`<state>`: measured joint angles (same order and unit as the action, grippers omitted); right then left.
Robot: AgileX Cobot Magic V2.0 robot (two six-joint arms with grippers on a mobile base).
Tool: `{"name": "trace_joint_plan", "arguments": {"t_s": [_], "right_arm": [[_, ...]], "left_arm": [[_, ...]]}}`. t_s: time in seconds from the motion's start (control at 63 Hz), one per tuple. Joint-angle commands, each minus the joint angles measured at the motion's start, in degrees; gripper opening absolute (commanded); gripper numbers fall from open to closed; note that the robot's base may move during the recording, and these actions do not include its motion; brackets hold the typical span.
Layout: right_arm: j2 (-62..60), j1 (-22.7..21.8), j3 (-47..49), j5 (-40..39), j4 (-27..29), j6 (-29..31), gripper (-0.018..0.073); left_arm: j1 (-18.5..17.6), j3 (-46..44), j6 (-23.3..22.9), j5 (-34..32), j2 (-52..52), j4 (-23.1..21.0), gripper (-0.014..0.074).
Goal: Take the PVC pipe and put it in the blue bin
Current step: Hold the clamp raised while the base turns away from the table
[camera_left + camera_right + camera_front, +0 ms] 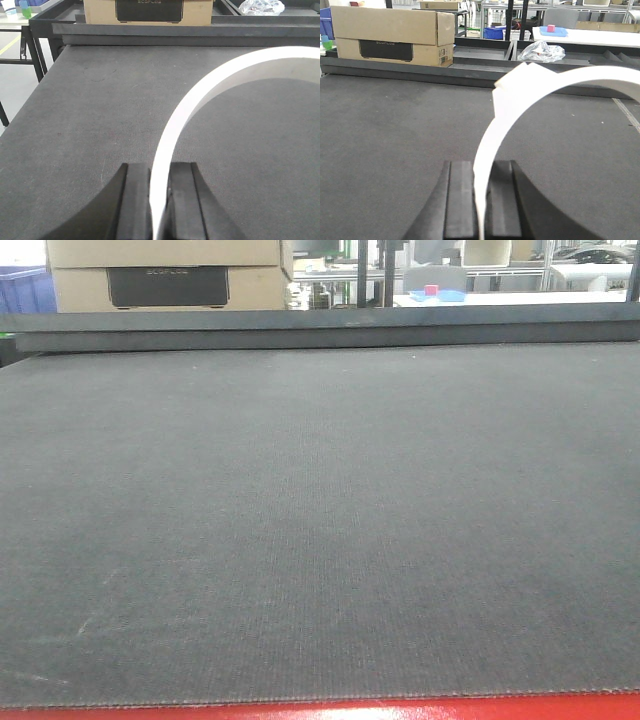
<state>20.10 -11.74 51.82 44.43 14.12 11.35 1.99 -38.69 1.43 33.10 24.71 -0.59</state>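
Note:
In the left wrist view a white arc-shaped PVC pipe (pixel 200 95) rises from my left gripper (pixel 160 167) and curves away to the right above the dark mat. The black jaws are shut on its near end. In the right wrist view a like white arc (pixel 492 132) with an angular tab (pixel 512 82) stands in my right gripper (pixel 481 162), which is shut on it. I cannot tell whether both views show one piece. Neither gripper nor pipe appears in the front view. A blue bin (pixel 22 290) sits beyond the table's far left corner.
The dark grey mat (pixel 320 520) covers the table, with a raised dark rail (pixel 320 332) along its far edge and a red strip (pixel 320 710) at the front. A cardboard box (pixel 390 32) stands behind the rail at left, a crumpled plastic bag (pixel 542 50) further right.

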Motion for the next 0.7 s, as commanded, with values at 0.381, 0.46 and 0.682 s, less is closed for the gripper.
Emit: {"name": "trace_joint_plan", "arguments": {"t_s": [0.381,0.46,0.682], "right_arm": [[-0.34,-0.11,-0.15,-1.38,-0.04,0.25,-0.0168],[-0.34,-0.11,-0.15,-1.38,-0.04,0.25,-0.0168],[-0.34,-0.11,-0.15,-1.38,-0.04,0.25,-0.0168]], "left_arm": [[0.18,0.09,-0.56,-1.15,-0.33,-0.34,-0.0111],[0.18,0.09,-0.56,-1.15,-0.33,-0.34,-0.0111],[0.18,0.09,-0.56,-1.15,-0.33,-0.34,-0.0111]]}}
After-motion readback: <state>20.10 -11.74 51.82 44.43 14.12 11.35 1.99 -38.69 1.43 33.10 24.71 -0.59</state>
